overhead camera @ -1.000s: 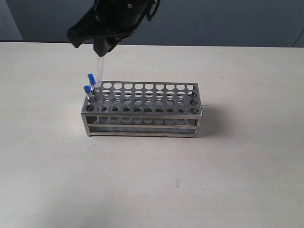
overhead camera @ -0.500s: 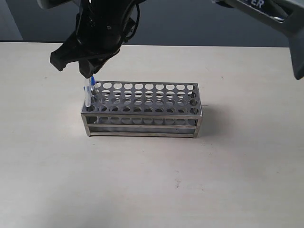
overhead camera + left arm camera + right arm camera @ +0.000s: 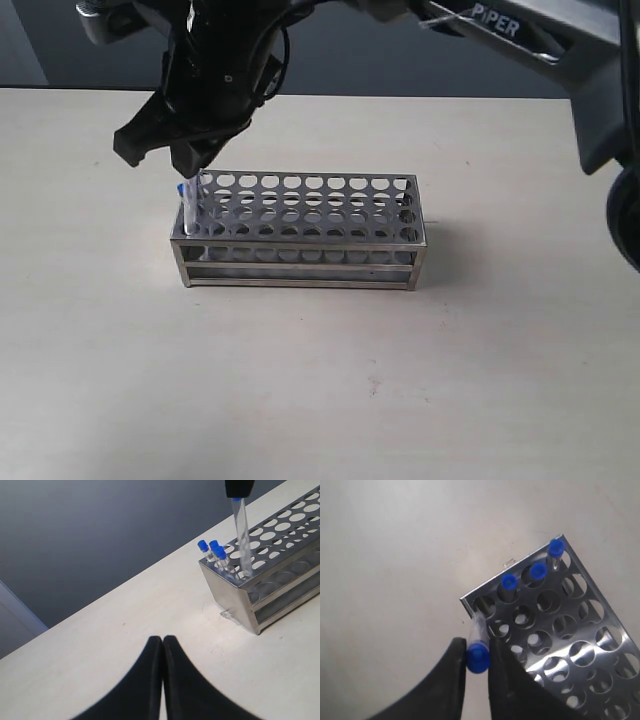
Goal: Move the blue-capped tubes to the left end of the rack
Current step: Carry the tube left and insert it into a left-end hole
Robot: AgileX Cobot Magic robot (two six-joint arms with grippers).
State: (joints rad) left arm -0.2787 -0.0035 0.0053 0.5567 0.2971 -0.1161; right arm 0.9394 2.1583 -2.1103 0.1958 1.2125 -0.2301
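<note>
While right hand pinches one blue-capped tube, three tubes in rack, left hand pressed together

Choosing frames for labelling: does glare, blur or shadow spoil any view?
Exterior view: soft shadow right of the rack, held tube faint. Right wrist view: glare on the rack's plate, right end effector soft-focus. Left wrist view: evenly lit, blue-capped tubes sharp.

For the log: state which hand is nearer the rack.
Right. The right hand is above the rack's left end, gripping a blue-capped tube; the left hand hangs apart, beyond that end.
</note>
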